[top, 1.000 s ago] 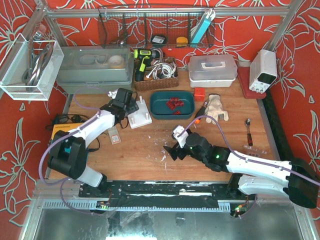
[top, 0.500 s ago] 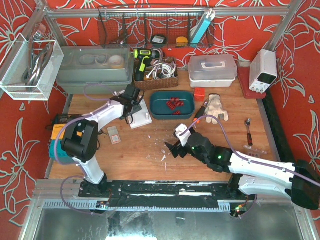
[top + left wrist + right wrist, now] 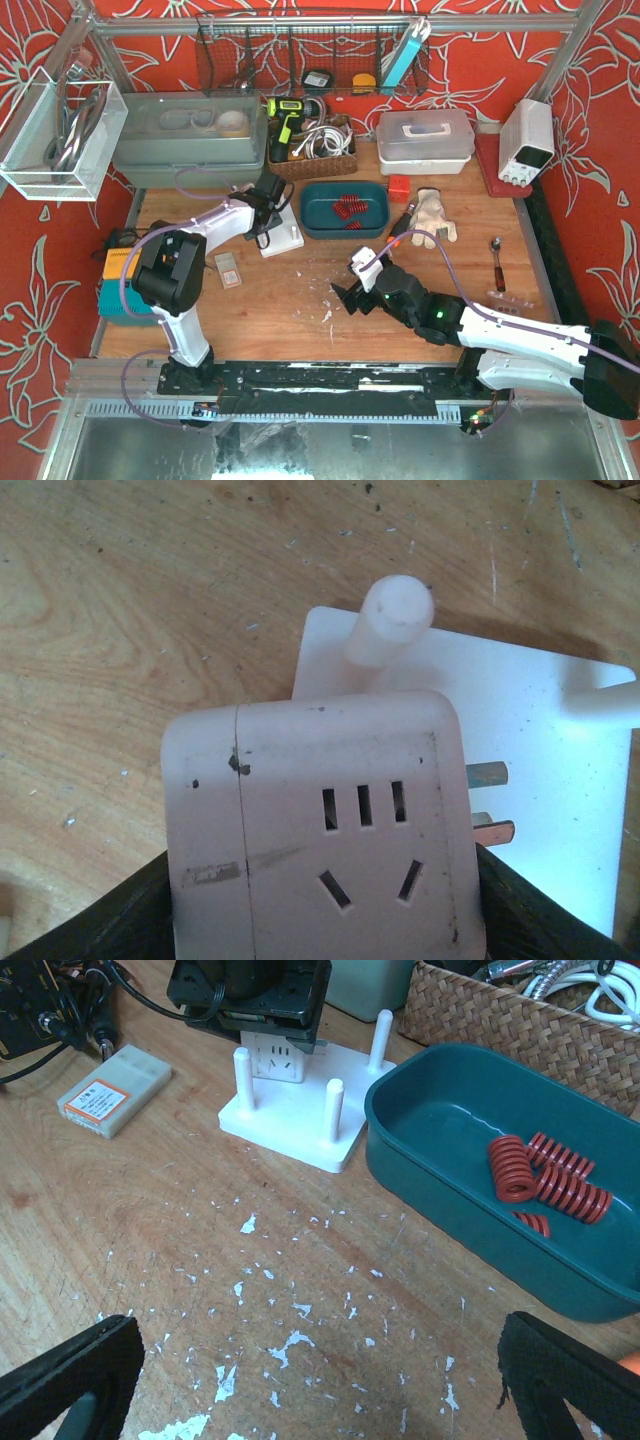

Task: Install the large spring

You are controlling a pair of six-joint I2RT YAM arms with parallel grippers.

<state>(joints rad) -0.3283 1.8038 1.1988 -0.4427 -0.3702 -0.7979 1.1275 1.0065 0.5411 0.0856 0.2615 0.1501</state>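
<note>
Several red springs (image 3: pixel 545 1175) lie in the teal tray (image 3: pixel 440 1210); a short, fat coil (image 3: pixel 508 1168) lies at their left end. The same tray (image 3: pixel 318 222) sits at the back middle of the table. A white peg plate (image 3: pixel 300 1125) with three upright pegs stands left of the tray. My left gripper (image 3: pixel 268 197) hangs over the plate's far corner, its jaws against both sides of a white socket adapter (image 3: pixel 320 830). One peg (image 3: pixel 395 615) rises just beyond the adapter. My right gripper (image 3: pixel 320 1385) is wide open and holds nothing, well above bare wood in front of the tray.
A small box with an orange label (image 3: pixel 112 1088) lies left of the plate. A wicker basket (image 3: pixel 520 1020) stands behind the tray. A grey bin (image 3: pixel 185 135), a white lidded box (image 3: pixel 425 140), a glove (image 3: pixel 432 215) and a spoon (image 3: pixel 497 262) are also on the table.
My left gripper has moved down to the peg plate, and its jaws have narrowed onto the white adapter. The right arm has barely shifted.
</note>
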